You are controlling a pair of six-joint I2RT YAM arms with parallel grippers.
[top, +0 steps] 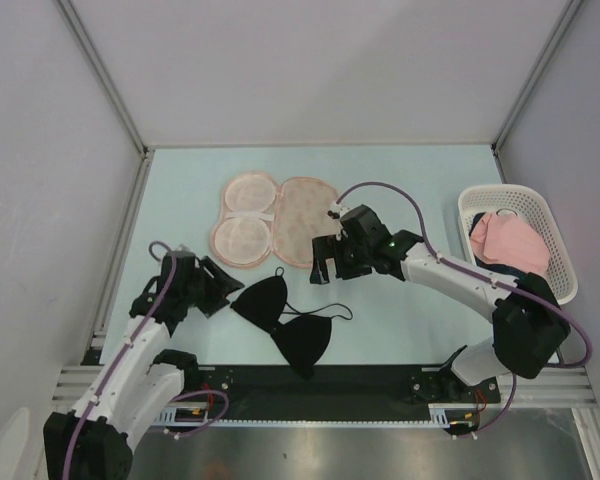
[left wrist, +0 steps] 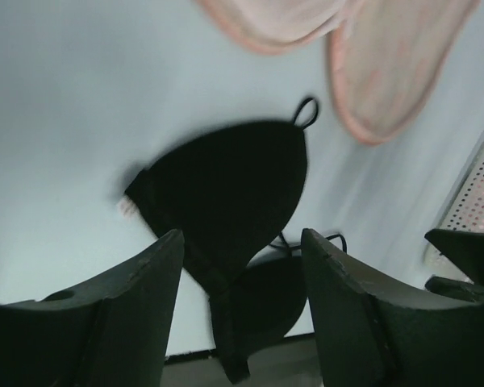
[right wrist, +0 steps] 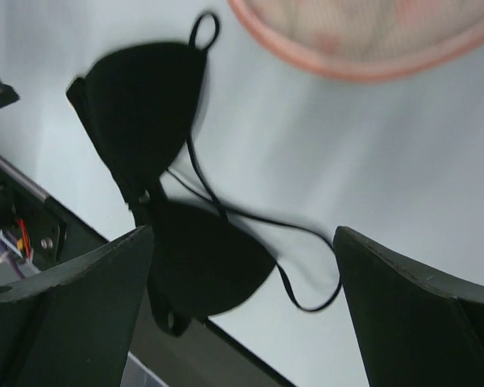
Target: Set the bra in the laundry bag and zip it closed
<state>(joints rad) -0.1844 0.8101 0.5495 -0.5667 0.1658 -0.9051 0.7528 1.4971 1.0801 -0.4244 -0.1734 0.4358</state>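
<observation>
Left hand (left wrist: 242, 238) and right hand (right wrist: 242, 232) gape empty near the bra (top: 285, 320), beside the laundry bag (top: 302, 222).

The black bra (top: 298, 335) lies flat at lower centre, straps loose, just below the peach laundry bag (top: 302, 220), which is splayed open at centre.

The left arm (top: 140, 385) and right arm (top: 452, 276) have white shells between black joint housings. A purple cable (top: 382, 187) loops along each. A green light (top: 391, 241) glows on the right arm. Gripper fingers (left wrist: 145, 314) are black wedges.
</observation>
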